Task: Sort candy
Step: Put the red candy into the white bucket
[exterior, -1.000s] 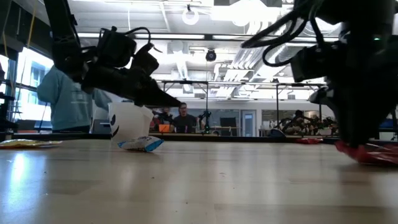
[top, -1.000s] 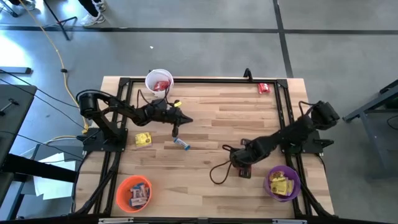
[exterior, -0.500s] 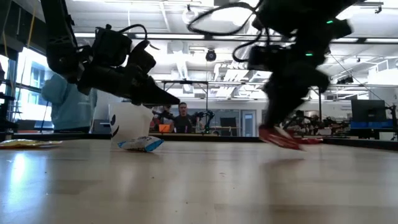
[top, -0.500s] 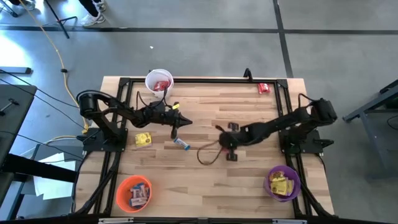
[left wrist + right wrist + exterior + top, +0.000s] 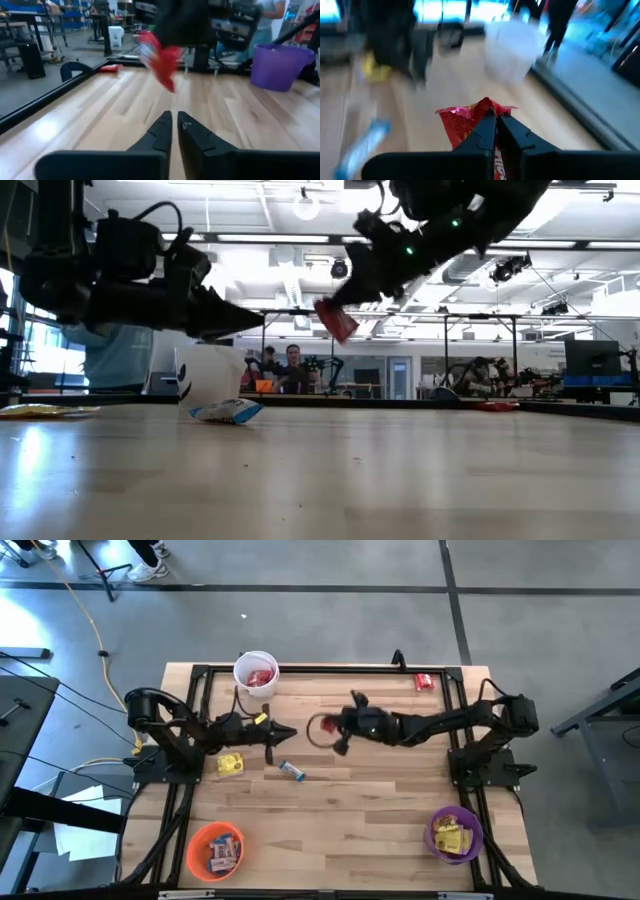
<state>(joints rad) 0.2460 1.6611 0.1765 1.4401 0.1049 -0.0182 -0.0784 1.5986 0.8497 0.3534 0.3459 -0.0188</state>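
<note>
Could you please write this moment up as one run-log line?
right gripper: shut on red candy, carried above table | left gripper: shut, empty | blue-and-white bar: on table

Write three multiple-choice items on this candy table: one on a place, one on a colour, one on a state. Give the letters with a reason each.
1. Where does the white cup stand?
A. at the table's far edge, left of the middle
B. at the near right corner
C. in the middle of the table

2. What colour is the candy in the right hand?
A. yellow
B. red
C. blue and white

3. How is the left hand?
A. shut on a yellow packet
B. wide open
C. shut and empty

Answers:
1. A, the high view shows it by the far rail on the left arm's side.
2. B, the right wrist view shows a red packet pinched between the fingers, lifted off the table in the low view.
3. C, the left wrist view shows the fingers together with nothing between them.
</note>
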